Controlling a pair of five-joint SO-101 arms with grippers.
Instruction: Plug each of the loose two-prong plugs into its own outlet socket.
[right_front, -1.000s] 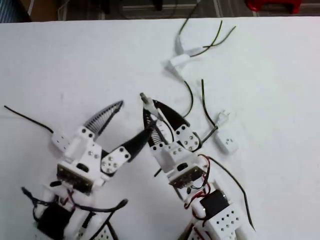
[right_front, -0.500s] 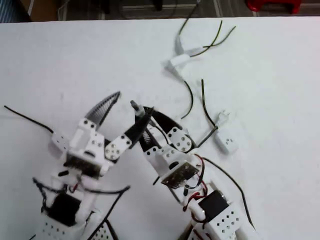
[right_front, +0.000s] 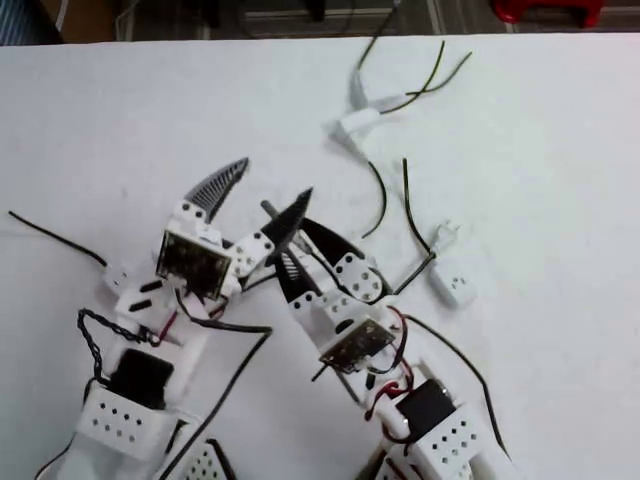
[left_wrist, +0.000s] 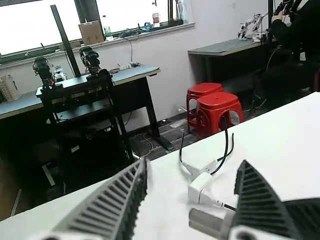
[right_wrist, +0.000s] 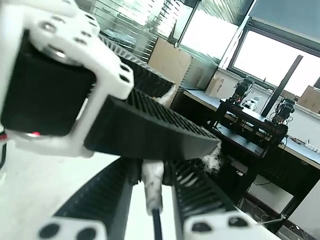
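Landmark = held plug (right_front: 268, 209), near table centre in the high view. Far L of it you've got a thin black lead (right_front: 50, 238) running to a small white block (right_front: 118, 278) half under the L arm. L gripper (right_front: 277, 176) sits right at the plug, fingers spread wide, gripping nothing. Its dark finger (right_front: 290, 218) crosses over the plug; can't tell if they touch. R gripper (right_front: 295, 242), just R of and below the plug tip, is pinched tight on it. Up and R of the plug: joined plug-socket pair (right_front: 358, 118). Well R of the plug: loose plug (right_front: 447, 237) just beside the outlet socket (right_front: 457, 279).

View extras:
- **L wrist cam:** gives you the L gripper (left_wrist: 194, 167) gaping, w/ the held plug's grey tip (left_wrist: 207, 223) between its fingers and the joined pair beyond.
- **R wrist cam:** gives you the R gripper (right_wrist: 151, 172) clamping the white plug body (right_wrist: 152, 186), black cord (right_wrist: 158, 225) trailing, and the L arm's finger (right_wrist: 150, 131) across the front.
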